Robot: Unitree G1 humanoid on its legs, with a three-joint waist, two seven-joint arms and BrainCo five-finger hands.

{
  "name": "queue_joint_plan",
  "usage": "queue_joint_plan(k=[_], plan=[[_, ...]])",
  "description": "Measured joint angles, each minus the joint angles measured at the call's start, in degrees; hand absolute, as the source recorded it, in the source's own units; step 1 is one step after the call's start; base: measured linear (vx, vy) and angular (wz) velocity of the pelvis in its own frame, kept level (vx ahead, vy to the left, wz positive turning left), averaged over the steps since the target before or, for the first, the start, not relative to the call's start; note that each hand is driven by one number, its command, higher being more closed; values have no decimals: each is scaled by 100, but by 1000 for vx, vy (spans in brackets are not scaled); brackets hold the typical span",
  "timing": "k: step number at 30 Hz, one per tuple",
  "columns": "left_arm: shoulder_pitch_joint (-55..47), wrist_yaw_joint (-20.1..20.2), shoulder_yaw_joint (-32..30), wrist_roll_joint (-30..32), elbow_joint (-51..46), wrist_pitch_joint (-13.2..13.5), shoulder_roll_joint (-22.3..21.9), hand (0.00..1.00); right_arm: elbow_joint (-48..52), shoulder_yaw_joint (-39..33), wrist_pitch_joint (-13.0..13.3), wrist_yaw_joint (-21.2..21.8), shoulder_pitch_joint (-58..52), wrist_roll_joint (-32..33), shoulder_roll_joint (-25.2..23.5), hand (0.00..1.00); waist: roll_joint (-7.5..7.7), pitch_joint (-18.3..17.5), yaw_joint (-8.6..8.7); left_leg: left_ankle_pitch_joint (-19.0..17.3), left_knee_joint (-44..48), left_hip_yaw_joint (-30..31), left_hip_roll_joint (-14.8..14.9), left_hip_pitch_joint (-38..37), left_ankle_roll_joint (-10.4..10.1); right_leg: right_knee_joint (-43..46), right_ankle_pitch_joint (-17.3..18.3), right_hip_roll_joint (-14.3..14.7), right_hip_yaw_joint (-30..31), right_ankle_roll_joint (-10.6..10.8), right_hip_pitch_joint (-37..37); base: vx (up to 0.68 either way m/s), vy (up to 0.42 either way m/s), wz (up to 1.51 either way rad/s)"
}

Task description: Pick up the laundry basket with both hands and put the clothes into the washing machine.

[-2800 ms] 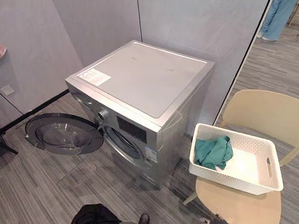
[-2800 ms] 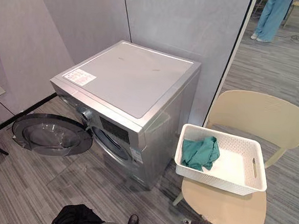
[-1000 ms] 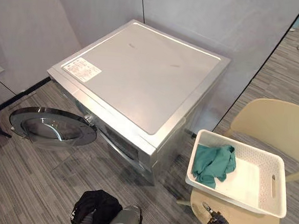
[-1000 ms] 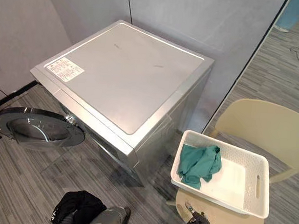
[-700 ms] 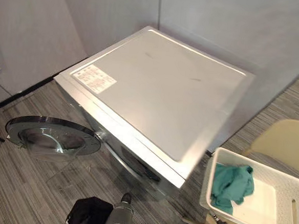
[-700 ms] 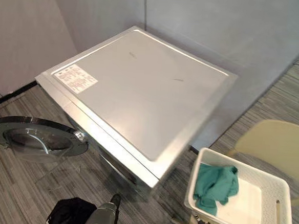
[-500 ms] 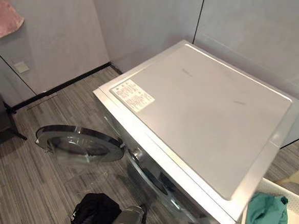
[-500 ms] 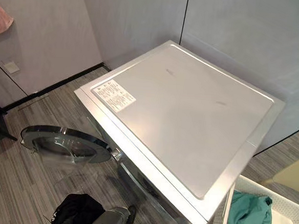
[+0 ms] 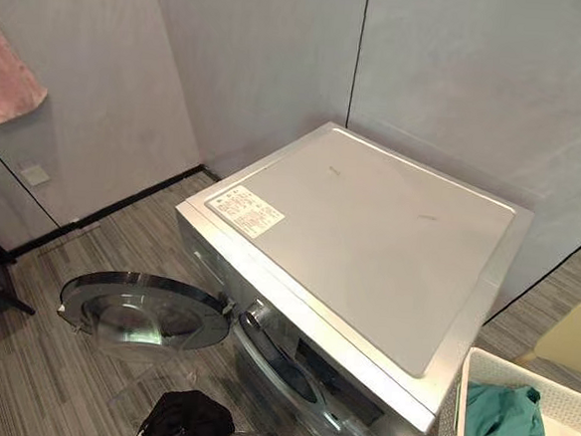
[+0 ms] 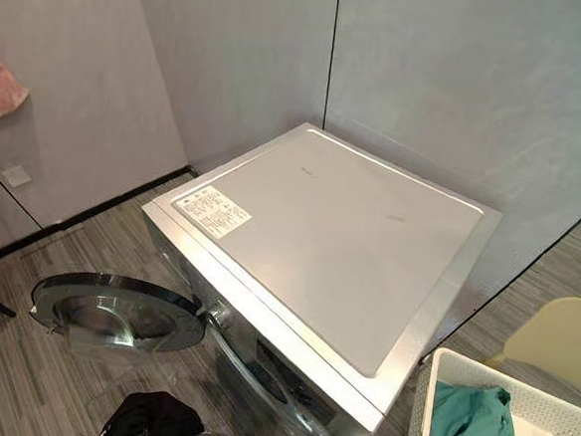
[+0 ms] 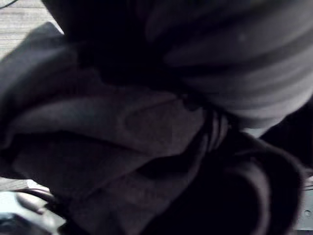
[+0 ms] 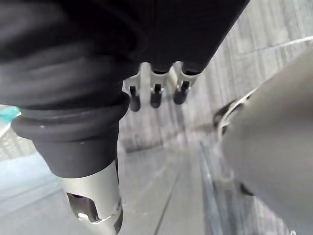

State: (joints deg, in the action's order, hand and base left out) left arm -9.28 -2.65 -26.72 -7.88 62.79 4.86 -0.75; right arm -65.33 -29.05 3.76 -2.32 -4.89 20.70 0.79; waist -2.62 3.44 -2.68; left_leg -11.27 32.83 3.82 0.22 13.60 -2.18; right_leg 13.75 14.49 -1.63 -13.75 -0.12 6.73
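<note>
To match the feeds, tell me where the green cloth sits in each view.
Left eye view: cloth in the basket, lower right corner.
Right eye view: same basket, lower right corner.
Left wrist view: too dark to tell.
Right wrist view: a teal sliver at the edge, perhaps it.
Shared landmark: the washer, its near corner beside the basket.
</note>
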Motion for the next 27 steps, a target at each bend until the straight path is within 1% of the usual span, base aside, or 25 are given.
queue_joint_plan(k=[1,2,3,4,5,7,8,10,11,12,13,14,15,16,17,18,19,20,21,22,23,24,25,26,27], plan=[[-7,1,-47,-3,-42,-9,-40,100,126,136,-6,-10,18,21,18,0,-53,37,-24,-28,1198,8,153,456,7,100,27,65,88,-39,-7,-174,81,-40],[-8,-3,-48,-7,-51,-12,-32,100,157,217,-6,-15,22,28,5,0,-16,39,-52,-29,1567,36,219,579,7,140,29,62,179,-40,-5,-177,116,-55],[-8,-1,-46,-33,-75,-14,-22,100,174,298,-3,-17,45,69,-7,0,40,40,-145,-29,1926,131,339,688,5,193,31,49,331,-41,-11,-59,124,-67],[-34,-5,-50,-45,-189,-18,-17,100,213,470,-4,-20,89,187,-25,0,108,33,-152,-30,2075,402,509,718,3,261,61,21,503,-61,-59,-47,154,-66],[-41,-5,-59,-45,-235,-18,-4,100,265,526,-5,-24,119,209,-54,0,154,35,-147,-29,2016,523,607,710,3,322,82,-8,594,-19,-127,-41,224,-74],[-70,-19,-176,-51,-274,-17,53,100,374,542,-3,-66,184,242,-67,0,372,-9,-149,-26,1193,872,1057,484,-3,651,186,-216,1117,159,-584,-26,308,-99],[-88,-49,-229,-56,-269,-19,50,100,378,538,-3,-68,218,239,-19,0,412,-37,-146,-20,822,1021,1228,300,-11,770,217,-288,1362,223,-733,44,401,-109],[-121,-134,-295,-55,-241,-20,32,100,383,430,27,-129,266,234,131,0,353,-77,-133,37,-71,1224,1596,-211,-46,990,268,-411,1757,570,-958,99,563,-97],[-146,-138,-299,-52,-192,-17,21,100,360,256,21,-139,260,227,260,0,288,-194,-137,-199,-733,1277,1571,-667,-880,1172,330,-558,2062,862,-1122,71,467,-80],[-198,-140,-301,-49,-119,-13,5,100,316,123,10,-142,267,213,352,0,283,-233,-104,-392,-1016,1091,1530,-870,-1159,1180,327,-621,2196,1028,-1161,74,540,-68],[-189,-154,-318,-46,-49,-9,203,100,150,-88,-28,-154,268,201,280,0,589,-318,-71,-503,-1218,788,1230,-1036,-1143,1089,292,-966,2532,1112,-1187,62,433,-38],[-188,-187,-280,-45,-48,0,334,100,79,-174,-66,-158,203,178,187,0,721,-396,-8,-504,-1078,692,983,-1057,-1080,819,39,-1155,2675,1113,-1039,64,506,-21],[-184,-203,-245,-44,-48,-1,360,100,66,-212,-71,-158,184,177,145,0,726,-392,53,-519,-1010,699,909,-1021,-1062,685,-131,-1219,2657,1116,-910,-32,350,0],[-122,-228,-82,-26,-50,0,368,100,47,-215,-96,-151,115,175,99,0,693,-405,99,-568,-885,705,769,-1037,-974,482,-430,-1359,2592,1190,-734,-84,307,25],[-21,-225,121,13,-69,0,354,100,72,-176,-116,-122,42,166,75,0,625,-420,121,-669,-821,711,668,-1013,-804,369,-603,-1479,2497,1251,-634,-102,283,28],[34,-227,269,28,-105,0,369,100,95,-91,-150,-116,12,162,48,0,606,-416,121,-711,-759,699,574,-1001,-737,329,-689,-1580,2468,1264,-589,-87,240,19],[98,-229,471,40,-156,0,380,100,128,97,-179,-102,-48,162,38,0,534,-451,119,-757,-671,671,421,-986,-642,306,-879,-1721,2482,1225,-598,-108,222,-1],[150,-226,656,78,-154,2,305,100,172,264,-188,-92,-85,161,40,0,510,-492,101,-779,-631,570,315,-973,-505,318,-1112,-1821,2475,978,-668,-123,221,-18],[157,-221,748,81,-154,3,259,100,191,335,-193,-81,-85,155,42,0,405,-505,84,-789,-642,493,295,-968,-433,322,-1239,-1848,2466,798,-777,-157,237,-55],[157,-216,886,90,-153,4,143,100,296,378,-194,-70,-59,126,40,0,204,-562,8,-771,-663,284,331,-920,-326,269,-1614,-1850,2290,272,-1032,-176,243,-76],[141,-221,938,90,-147,6,82,100,368,421,-209,-55,-51,128,114,0,81,-573,-8,-718,-730,126,381,-904,-198,136,-1911,-1846,2171,135,-1094,-231,254,-106],[121,-224,1067,134,-126,5,26,100,393,584,-208,-46,56,127,191,0,-150,-566,19,-574,-907,-175,499,-915,-26,372,-1952,-1786,1848,237,-1309,-191,155,-69],[133,-218,1099,193,-99,0,80,100,364,677,-212,-51,42,120,181,0,-94,-536,134,-391,-1109,-260,525,-974,-29,1375,-1414,-1692,1394,469,-1446,-160,56,-46],[125,-219,1107,192,-94,1,99,100,334,713,-225,-51,21,119,162,0,-47,-536,157,-314,-1229,-287,525,-1042,-36,1719,-1105,-1635,1134,468,-1403,-102,-19,-25],[139,-211,1091,174,-107,5,136,100,290,708,-225,-49,3,118,103,0,82,-541,148,-219,-1411,-402,526,-1155,-67,2034,-706,-1609,534,381,-1317,-103,3,-62]])
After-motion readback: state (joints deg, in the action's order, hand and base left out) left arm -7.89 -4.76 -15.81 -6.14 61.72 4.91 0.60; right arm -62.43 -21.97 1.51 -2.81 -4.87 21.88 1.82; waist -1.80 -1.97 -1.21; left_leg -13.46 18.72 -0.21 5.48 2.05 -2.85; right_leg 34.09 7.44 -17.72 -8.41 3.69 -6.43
